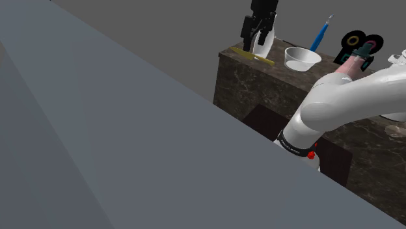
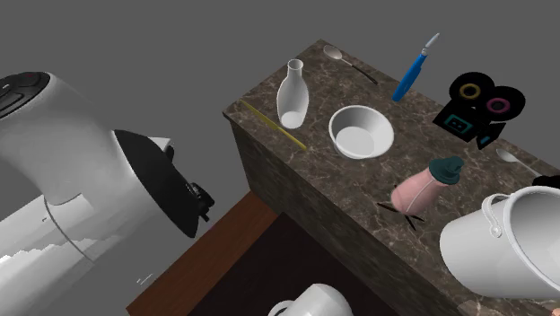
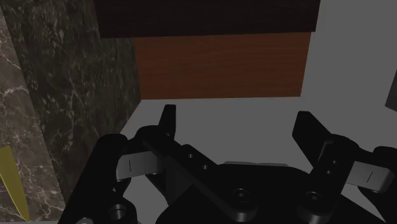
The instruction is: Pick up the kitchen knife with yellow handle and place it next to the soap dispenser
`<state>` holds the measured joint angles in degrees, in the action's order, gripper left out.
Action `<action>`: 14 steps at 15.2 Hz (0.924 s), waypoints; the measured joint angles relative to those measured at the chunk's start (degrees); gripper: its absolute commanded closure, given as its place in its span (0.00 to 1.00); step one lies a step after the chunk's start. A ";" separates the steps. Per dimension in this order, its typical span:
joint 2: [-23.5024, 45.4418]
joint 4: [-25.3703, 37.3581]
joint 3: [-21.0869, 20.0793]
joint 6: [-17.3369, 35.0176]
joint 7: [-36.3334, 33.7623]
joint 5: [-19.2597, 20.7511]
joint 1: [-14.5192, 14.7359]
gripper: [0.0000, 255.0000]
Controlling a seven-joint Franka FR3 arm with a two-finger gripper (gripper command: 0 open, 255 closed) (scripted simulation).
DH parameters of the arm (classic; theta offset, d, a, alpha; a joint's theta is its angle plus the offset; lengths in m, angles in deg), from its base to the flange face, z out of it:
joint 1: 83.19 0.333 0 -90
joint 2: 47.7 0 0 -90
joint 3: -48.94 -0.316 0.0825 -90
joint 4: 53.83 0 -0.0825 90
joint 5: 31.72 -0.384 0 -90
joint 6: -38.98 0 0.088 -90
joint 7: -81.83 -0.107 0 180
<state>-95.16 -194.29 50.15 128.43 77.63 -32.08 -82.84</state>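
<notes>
The yellow knife (image 1: 254, 56) lies flat near the left end of the dark marble counter (image 1: 260, 81) in the shoulder view. In the second exterior view the knife (image 2: 276, 126) rests beside a white vase (image 2: 293, 93). The pink soap dispenser (image 2: 422, 188) with a teal top stands further along the counter, and it also appears at the shoulder view's right (image 1: 354, 62). My black gripper (image 1: 255, 39) hangs beyond the counter's edge, to the side of the knife, open and holding nothing. In the wrist view the gripper (image 3: 238, 130) looks past the counter's edge, with the yellow knife (image 3: 14, 184) off to the side of one finger.
A white bowl (image 2: 361, 132) sits between the knife and the dispenser. A blue-handled tool (image 2: 415, 70), a spoon (image 2: 350, 63), a toy film camera (image 2: 476, 108) and a white bucket (image 2: 507, 242) also stand on the counter. Brown wood panels (image 3: 222, 63) lie below.
</notes>
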 measured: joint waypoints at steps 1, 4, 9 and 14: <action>0.00 0.00 0.00 0.00 0.00 0.00 0.00 0.00; 2.12 -0.62 2.43 2.71 2.66 1.88 -0.92 0.00; 7.95 -0.24 7.51 8.34 8.20 5.36 -2.58 0.00; 15.34 1.40 13.05 14.44 14.35 8.09 -4.16 0.00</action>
<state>-79.82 -192.88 63.20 142.88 91.98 -23.99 -87.00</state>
